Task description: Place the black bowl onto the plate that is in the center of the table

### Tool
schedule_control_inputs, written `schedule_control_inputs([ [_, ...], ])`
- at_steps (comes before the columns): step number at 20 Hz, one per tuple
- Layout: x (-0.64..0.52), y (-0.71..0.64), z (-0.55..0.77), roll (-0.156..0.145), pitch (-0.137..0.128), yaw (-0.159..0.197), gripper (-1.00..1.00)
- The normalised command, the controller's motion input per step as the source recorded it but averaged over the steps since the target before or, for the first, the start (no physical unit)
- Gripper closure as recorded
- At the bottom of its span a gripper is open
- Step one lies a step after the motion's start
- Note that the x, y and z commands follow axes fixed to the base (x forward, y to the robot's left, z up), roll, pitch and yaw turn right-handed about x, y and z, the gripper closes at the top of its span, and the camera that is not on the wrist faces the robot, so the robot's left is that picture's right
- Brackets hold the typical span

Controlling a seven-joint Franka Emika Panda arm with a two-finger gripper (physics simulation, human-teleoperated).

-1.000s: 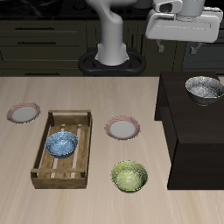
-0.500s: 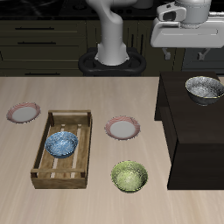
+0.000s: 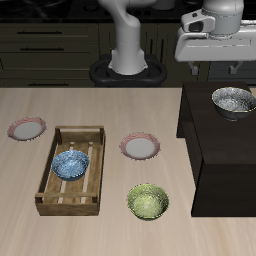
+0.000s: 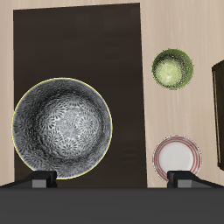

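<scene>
The black bowl (image 3: 233,100) sits upright on the dark raised cabinet block (image 3: 215,160) on the table (image 3: 110,108). Its speckled silvery inside shows in the wrist view (image 4: 61,129). The plate in the center of the table (image 3: 140,147) is white with a pink rim and empty; it also shows in the wrist view (image 4: 178,157). My gripper (image 3: 217,64) hangs high above the cabinet, over the black bowl and slightly farther back. Its jaws are wide apart and empty, with the fingertips (image 4: 42,179) well above the bowl.
A green bowl (image 3: 148,201) stands near the table's front edge, in front of the center plate. A wooden tray (image 3: 62,205) holds a blue patterned bowl (image 3: 70,164). A second pink-rimmed plate (image 3: 27,128) lies to the left of the tray.
My gripper has shifted sideways and slightly lower, coming more directly above the black bowl. Nothing on the table or cabinet has moved.
</scene>
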Motion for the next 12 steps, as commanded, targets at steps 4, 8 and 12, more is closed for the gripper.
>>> schedule_control_inputs([
  [4,0.06,0.0,-0.21,-0.002,0.01,0.02,-1.0],
  [8,0.06,0.0,-0.23,0.015,0.02,0.017,-1.0],
  [12,0.09,0.0,-0.25,0.008,0.029,0.011,-1.0],
])
